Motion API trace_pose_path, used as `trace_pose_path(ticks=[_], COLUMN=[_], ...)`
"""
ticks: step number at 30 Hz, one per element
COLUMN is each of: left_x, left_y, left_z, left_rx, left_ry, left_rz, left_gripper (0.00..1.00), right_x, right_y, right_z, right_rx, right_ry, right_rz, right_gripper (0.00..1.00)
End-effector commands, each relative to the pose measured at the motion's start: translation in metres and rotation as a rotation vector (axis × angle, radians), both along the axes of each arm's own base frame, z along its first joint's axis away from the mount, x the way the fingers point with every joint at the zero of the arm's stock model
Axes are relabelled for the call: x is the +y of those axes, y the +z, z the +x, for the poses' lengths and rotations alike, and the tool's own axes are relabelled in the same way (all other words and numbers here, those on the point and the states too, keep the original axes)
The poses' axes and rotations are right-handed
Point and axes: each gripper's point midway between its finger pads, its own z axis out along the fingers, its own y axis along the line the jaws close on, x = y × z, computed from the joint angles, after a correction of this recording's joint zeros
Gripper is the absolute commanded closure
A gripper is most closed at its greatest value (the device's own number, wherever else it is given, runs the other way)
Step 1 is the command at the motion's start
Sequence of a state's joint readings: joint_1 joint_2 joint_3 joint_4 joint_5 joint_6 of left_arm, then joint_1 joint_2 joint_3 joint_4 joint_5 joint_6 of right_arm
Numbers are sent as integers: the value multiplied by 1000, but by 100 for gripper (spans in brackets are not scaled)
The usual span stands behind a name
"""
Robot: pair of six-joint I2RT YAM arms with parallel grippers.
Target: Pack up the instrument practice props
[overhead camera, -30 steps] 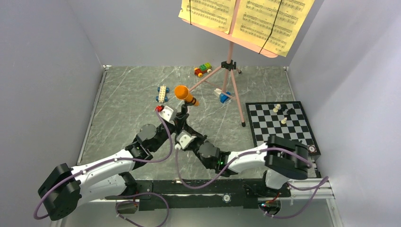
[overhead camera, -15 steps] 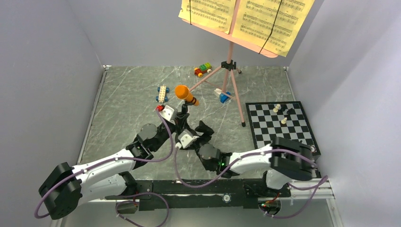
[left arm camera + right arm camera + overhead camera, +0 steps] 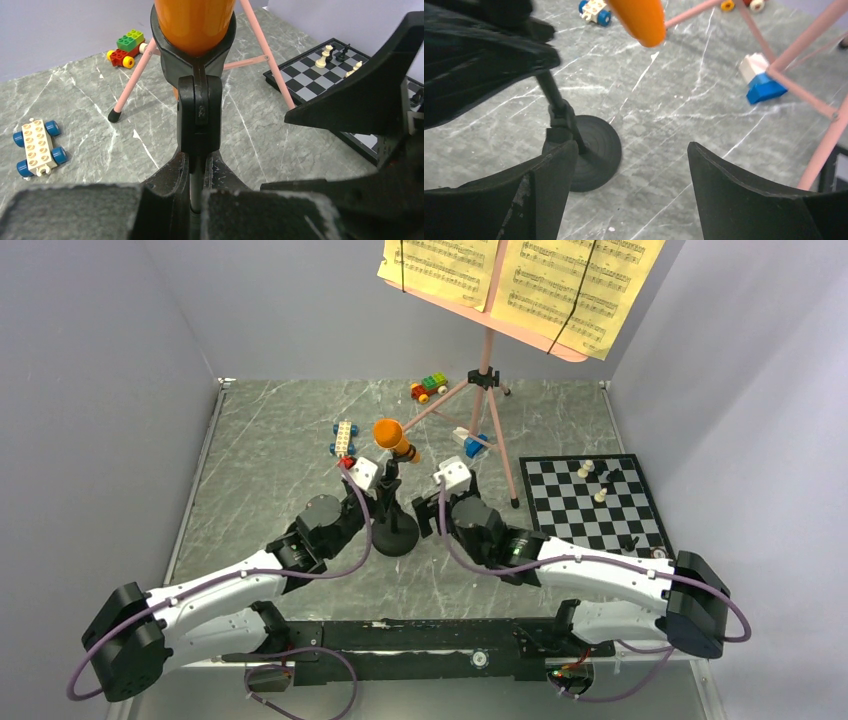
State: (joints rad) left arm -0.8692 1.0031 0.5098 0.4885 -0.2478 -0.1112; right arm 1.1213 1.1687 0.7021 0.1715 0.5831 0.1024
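Steadily, with left jaws shut on the stand (image 3: 395,537) stem mid-bench, mic (image 3: 388,433) clipped on top: hold firm, close the wide-open, empty right jaws on the mic, pull along the clip.

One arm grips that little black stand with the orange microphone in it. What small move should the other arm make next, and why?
Probably raise the right gripper to the orange microphone and close on it. The left gripper has its jaws shut on the mic stand, steadying it; the microphone sits in the stand's clip; the right jaws are open and empty.
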Motion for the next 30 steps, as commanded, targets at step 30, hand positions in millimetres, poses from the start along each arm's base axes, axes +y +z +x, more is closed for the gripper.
trace_pose_path(ticks=[30], left_x=[20], left_y=[-115], left_z=[-25], left_rx=[246], left_ry=[61], left_rz=[157], left_gripper=[100], right_x=[52], right_y=[-25], right_z=[-5], right_rx=[703], right_ry=[377], right_rz=[610], right_gripper=[31])
